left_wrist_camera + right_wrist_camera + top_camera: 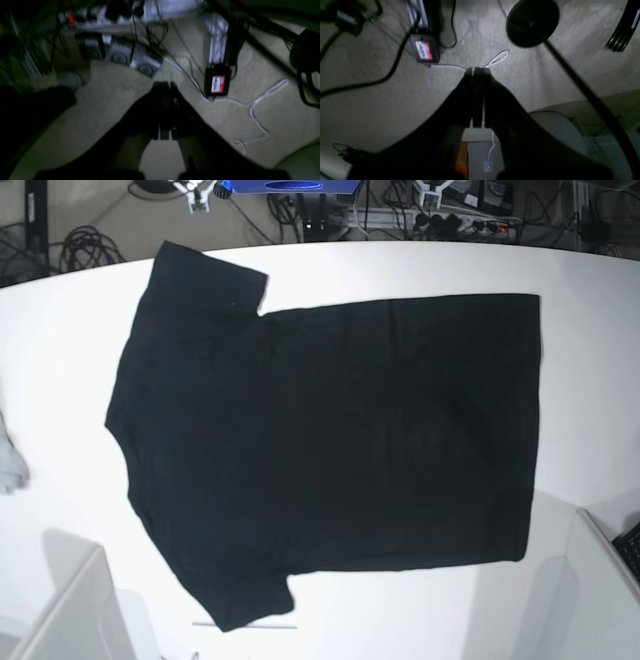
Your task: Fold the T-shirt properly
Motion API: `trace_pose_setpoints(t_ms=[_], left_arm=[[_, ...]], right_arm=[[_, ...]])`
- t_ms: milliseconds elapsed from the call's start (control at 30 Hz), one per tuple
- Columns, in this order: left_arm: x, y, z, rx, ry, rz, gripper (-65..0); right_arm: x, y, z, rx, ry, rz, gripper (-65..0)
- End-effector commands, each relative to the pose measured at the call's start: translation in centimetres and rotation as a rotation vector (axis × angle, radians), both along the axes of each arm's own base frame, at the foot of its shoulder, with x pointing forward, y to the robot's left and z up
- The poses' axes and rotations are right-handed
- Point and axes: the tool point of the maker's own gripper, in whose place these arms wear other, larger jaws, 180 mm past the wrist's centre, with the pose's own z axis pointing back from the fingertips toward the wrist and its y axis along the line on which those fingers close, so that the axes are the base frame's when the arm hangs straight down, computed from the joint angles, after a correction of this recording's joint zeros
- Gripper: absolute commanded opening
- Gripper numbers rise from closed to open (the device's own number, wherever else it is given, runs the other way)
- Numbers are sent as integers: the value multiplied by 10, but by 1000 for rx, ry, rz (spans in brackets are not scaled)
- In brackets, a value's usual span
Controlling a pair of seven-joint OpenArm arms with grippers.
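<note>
Lying flat across the white table (590, 380), the T-shirt (330, 450) is showing its plain black side in the base view; its collar end is pointing toward that view's left and its straight hem is running down the right, with one sleeve reaching toward the far edge and the other toward the near edge; a small light grey cloth (10, 462) is sitting at the table's left edge, apart from the shirt; the ends of both arms are appearing at the top edge of this view.

Pointing down at a beige carpet (105, 105), the left gripper (163, 86) is showing in the left wrist view with its dark fingers pressed together and nothing between them; a small black box with a red and white label (217, 81) is lying just beyond it, with a white cable (260, 110) trailing off, and a grey power strip (125, 12) is stretching along the top.

Hanging likewise over carpet, the right gripper (476, 71) is showing in the right wrist view with its fingers closed on nothing; a round black stand base (532, 22) is resting near the top right.
</note>
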Motion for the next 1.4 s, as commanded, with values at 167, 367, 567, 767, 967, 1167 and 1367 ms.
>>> trace_pose_setpoints(t_ms=[167,367,567,767,967,1167,1367], left_arm=[[-2,19,25,18,-140,-43,-650],[-14,29,56,23,-200,-93,-650],[-19,40,91,31,-253,-137,-650],[-12,44,139,45,-346,-144,-650],[17,37,201,31,-478,-197,-650],[49,45,256,34,-611,-92,-650],[86,64,295,82,-744,-49,-650]], right_arm=[[6,-4,18,-6,-114,10,-650],[-3,-20,48,-60,-158,-108,-650],[3,-39,86,-125,-246,-189,-650],[23,-58,135,-204,-376,-268,-650],[57,-73,182,-251,-497,-251,-650],[105,-73,226,-264,-655,-236,-650],[158,-73,260,-268,-818,-225,-650]])
